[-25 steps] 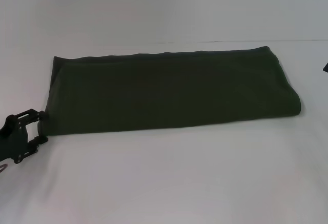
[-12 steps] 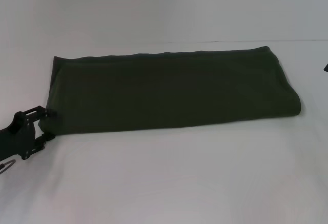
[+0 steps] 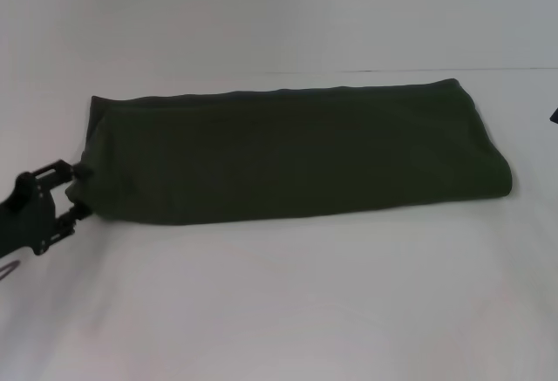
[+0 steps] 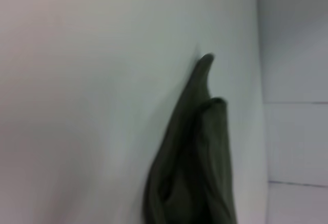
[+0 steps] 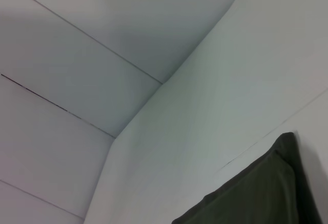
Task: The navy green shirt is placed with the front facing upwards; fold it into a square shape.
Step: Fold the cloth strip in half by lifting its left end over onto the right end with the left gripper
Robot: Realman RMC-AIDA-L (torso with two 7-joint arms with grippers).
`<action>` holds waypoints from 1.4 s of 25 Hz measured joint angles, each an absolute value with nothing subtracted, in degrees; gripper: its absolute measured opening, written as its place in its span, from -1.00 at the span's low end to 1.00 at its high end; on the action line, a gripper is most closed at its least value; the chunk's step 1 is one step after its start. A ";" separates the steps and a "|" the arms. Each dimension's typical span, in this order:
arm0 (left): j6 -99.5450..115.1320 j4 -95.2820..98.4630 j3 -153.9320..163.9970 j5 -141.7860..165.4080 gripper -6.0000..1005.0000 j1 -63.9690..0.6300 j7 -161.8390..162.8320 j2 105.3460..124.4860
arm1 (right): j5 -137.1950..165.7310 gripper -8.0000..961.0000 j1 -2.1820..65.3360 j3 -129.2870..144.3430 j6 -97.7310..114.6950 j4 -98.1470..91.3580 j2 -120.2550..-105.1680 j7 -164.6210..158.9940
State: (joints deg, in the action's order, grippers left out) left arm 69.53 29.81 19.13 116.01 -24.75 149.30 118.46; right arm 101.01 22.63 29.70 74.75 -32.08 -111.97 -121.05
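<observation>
One navy green shirt [image 3: 296,154] lies on the white table [image 3: 288,302], folded into a single long band that runs across the middle of the head view from the robot's left to its right. Its upper surface is plain dark cloth; no lettering or collar can be seen from any of the three views. The right end of the band is a rounded fold, and the far edge lies near a thin seam in the table top.

Two grippers belong to the rig, and only one of them can be made out clearly. The left gripper [image 3: 78,191] sits at the near left corner of the shirt, low over the table, with its two black fingertips [image 3: 81,171] set a narrow way apart, one above the other, and the corner of the cloth between them; the tips touch the fabric, but whether they pinch it firmly is not clear. The left wrist view looks along the shirt [image 4: 197,157] from this end, and shows two layers of cloth curling open at the edge, with the far corner rising to a point.

At the right edge of the head view only a small dark sliver of the right arm's gear shows, well apart from the shirt, so I cannot tell how its fingers stand. The right wrist view takes in one corner of the shirt [image 5: 256,193] lying flat on the table
</observation>
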 joint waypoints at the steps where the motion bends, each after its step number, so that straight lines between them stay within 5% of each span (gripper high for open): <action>1: 69.45 29.69 19.30 116.50 0.31 -24.74 149.39 118.47 | 101.01 0.55 22.65 29.70 74.72 -32.02 -111.97 -121.03; 35: 67.31 29.32 21.27 118.44 0.32 -27.10 145.27 118.28 | 101.00 0.55 22.33 29.53 73.71 -31.90 -111.88 -120.93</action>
